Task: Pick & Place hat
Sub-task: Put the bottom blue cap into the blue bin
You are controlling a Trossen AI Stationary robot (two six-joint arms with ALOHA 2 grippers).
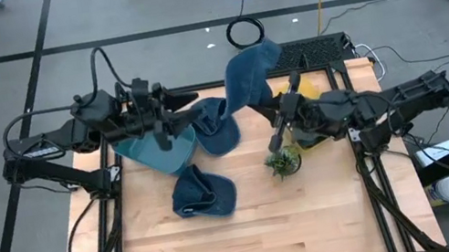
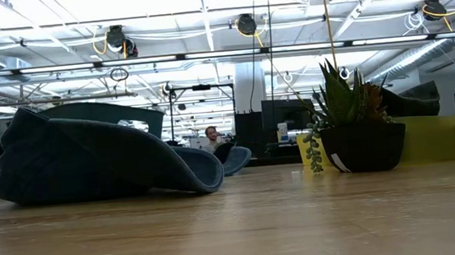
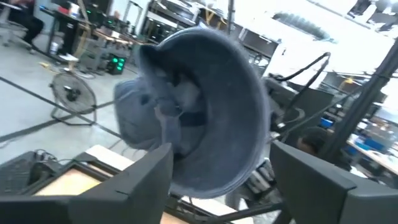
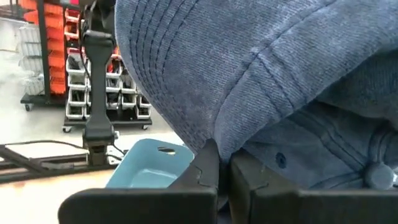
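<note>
Above the table's centre, toward twelve o'clock in the high view, the right gripper [image 1: 279, 131] holds a blue hat [image 1: 246, 80] lifted clear of the wood, the fabric draping up and back from its fingers. Its own wrist view shows the fingers [image 4: 208, 163] clenched almost together on a thin fold of the hat's brim, so the hold is narrow and near the edge. My worry is that this fold could slide out under the hat's own weight, dropping it short of the light-blue bin [image 1: 155, 154] at about ten o'clock. A swing could also brush the small potted plant [image 1: 284, 163] sitting just beside the right wrist and tip it.

The left gripper [image 1: 162, 128] hangs over the bin, and its fingers [image 3: 134, 183] stand released and wide apart, holding nothing; the raised hat fills its view ahead. Another dark blue hat [image 1: 215, 128] lies against the bin's rim, and a third [image 1: 203, 193] rests on the table [image 1: 254, 241] near six o'clock of the bin, both untouched.
</note>
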